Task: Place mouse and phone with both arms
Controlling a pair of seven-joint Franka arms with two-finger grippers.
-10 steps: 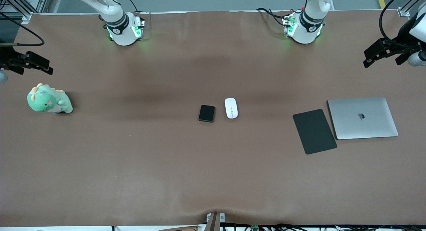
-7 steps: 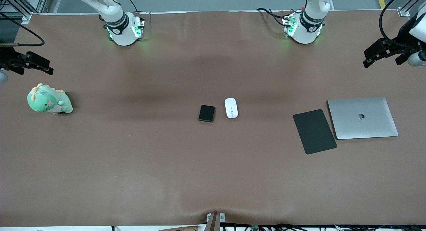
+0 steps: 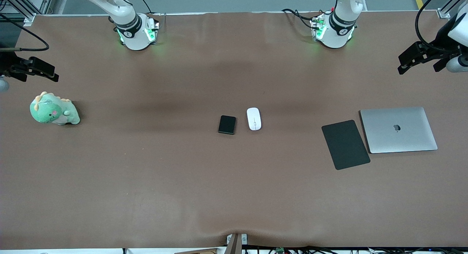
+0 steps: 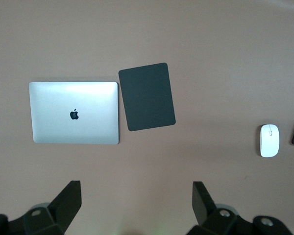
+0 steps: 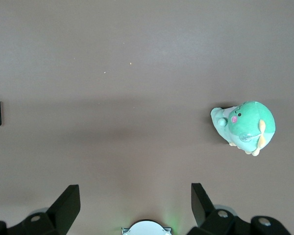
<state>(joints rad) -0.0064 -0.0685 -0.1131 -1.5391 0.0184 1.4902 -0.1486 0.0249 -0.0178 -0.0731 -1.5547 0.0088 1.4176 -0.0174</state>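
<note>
Two white jointed robot arms are waiting at the ends of a brown-covered table (image 3: 146, 195), the pick-up of mouse and phone not yet begun. The left gripper (image 3: 420, 60) is hanging high over the left arm's end of the table, farther from the front camera than the closed silver laptop (image 3: 398, 130), its black fingers (image 4: 68, 198) spread wide and holding nothing. The right gripper (image 3: 34, 69) is hovering over the right arm's end, above the table near a green plush dinosaur toy (image 3: 54, 110), its jaws likewise fully apart and empty.

The small white oval computer mouse (image 3: 253, 118), glossy on top with a thin centre line, is lying mid-table, just beside the small black rectangular phone (image 3: 227, 124) with rounded corners; the two are sitting close but apart, the phone toward the right arm's end. A large flat black mouse pad (image 3: 345, 144) is resting beside the laptop, well apart from the pair.

By all appearances this is the opening step: each arm is going to have to travel in toward the middle and descend, the left presumably onto the mouse, the right onto the phone. The mouse's smooth curved shell is looking likely to slip unless pinched squarely across its narrow sides; the phone, thin and flat, is calling for fingertips set low against the table.
</note>
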